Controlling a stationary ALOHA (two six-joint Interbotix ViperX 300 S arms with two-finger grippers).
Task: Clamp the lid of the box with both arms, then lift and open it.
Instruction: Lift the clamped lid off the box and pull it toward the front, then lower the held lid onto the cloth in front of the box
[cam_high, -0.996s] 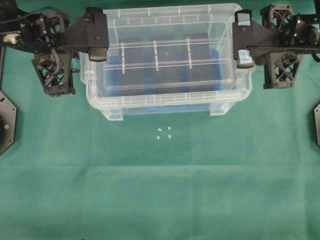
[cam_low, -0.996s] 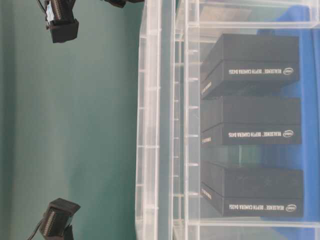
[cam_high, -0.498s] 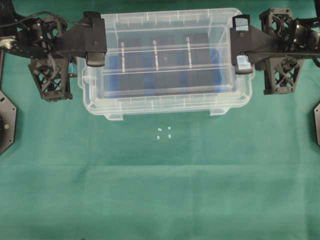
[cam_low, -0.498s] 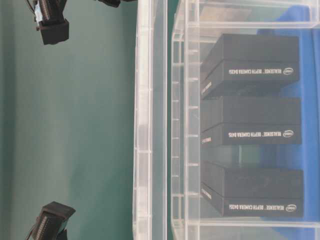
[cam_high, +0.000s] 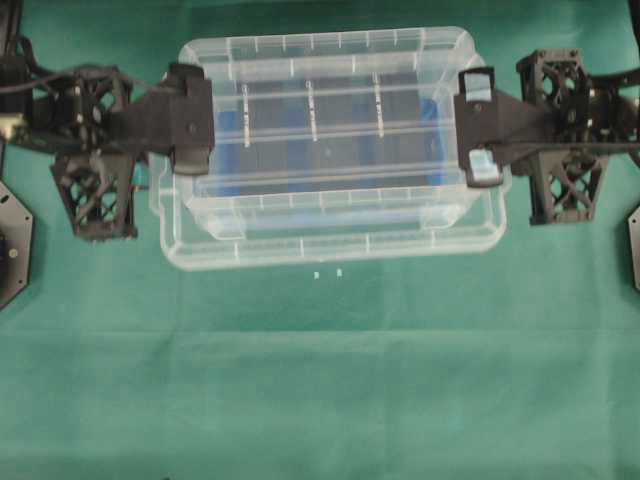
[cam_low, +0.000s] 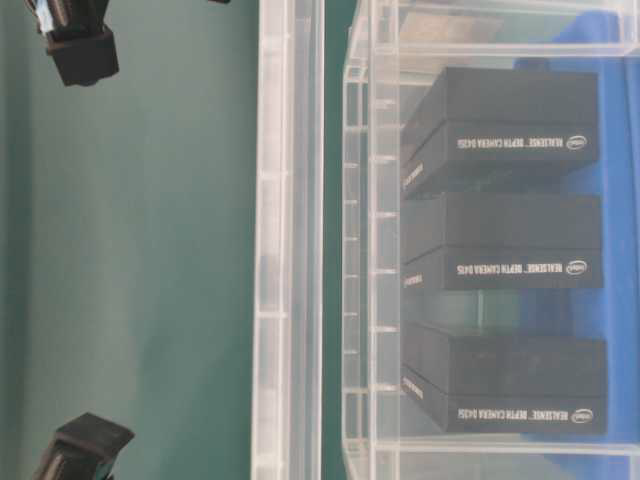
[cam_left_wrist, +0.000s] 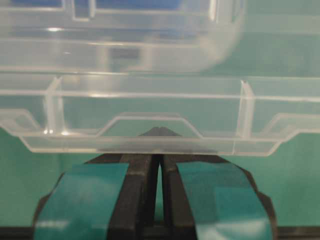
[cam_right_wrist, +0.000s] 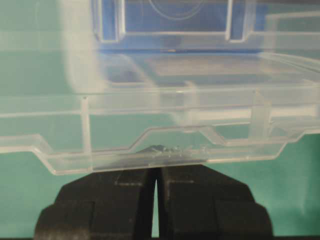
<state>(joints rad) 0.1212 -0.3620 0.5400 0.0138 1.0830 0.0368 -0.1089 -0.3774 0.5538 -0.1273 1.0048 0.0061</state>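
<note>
The clear ribbed lid (cam_high: 330, 245) hangs level above the box (cam_high: 320, 40), held at both short ends. My left gripper (cam_high: 195, 120) is shut on its left end tab and my right gripper (cam_high: 478, 125) on the right one. Side on, the lid (cam_low: 285, 250) stands apart from the box (cam_low: 372, 250), with green cloth showing between them. Black packs (cam_low: 500, 240) with white print lie on the blue liner inside. In the left wrist view the teal-taped gripper (cam_left_wrist: 159, 134) pinches the lid (cam_left_wrist: 150, 100) rim. The right gripper (cam_right_wrist: 157, 150) pinches the lid (cam_right_wrist: 165, 120) the same way.
Green cloth (cam_high: 320, 380) covers the table. Small white marks (cam_high: 328, 272) lie just in front of the lid's front edge. Black arm bases sit at the left edge (cam_high: 10, 245) and the right edge (cam_high: 634, 245).
The lid has risen farther off the box and drifted toward the front of the table. Both grippers moved with it, still shut on its ends. The box stayed put.
</note>
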